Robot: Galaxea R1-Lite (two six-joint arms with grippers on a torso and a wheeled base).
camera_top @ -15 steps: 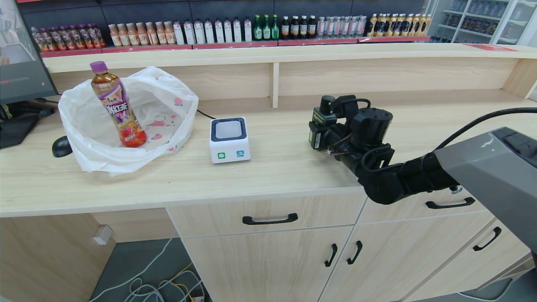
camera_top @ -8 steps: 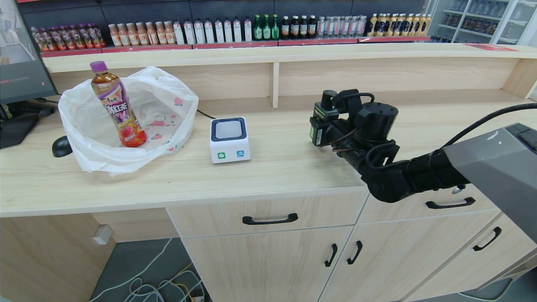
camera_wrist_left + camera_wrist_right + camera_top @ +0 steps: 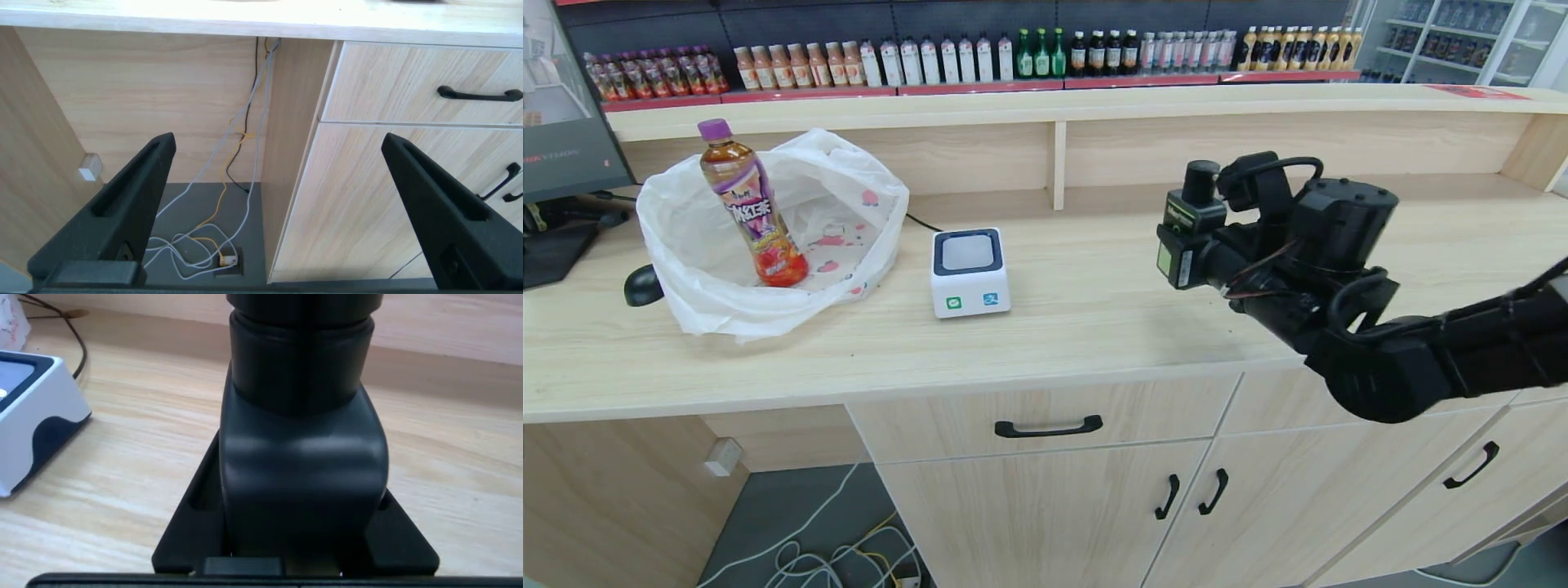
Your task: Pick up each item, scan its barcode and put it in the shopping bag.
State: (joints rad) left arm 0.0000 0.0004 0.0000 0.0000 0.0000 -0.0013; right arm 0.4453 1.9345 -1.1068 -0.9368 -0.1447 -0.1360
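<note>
A bottle [image 3: 753, 214] is standing in the bag [image 3: 866, 212] on the tabletop [image 3: 1094, 310], near the scanner [image 3: 969, 271], so its part is seemingly done. The left gripper [image 3: 278, 143] is hanging with jaws wide and empty; the right gripper is partly closed, seemingly holding something.

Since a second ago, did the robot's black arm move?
Yes. The right arm has slid toward the robot's right, farther from the white barcode scanner, which has stayed put on the counter.
</note>
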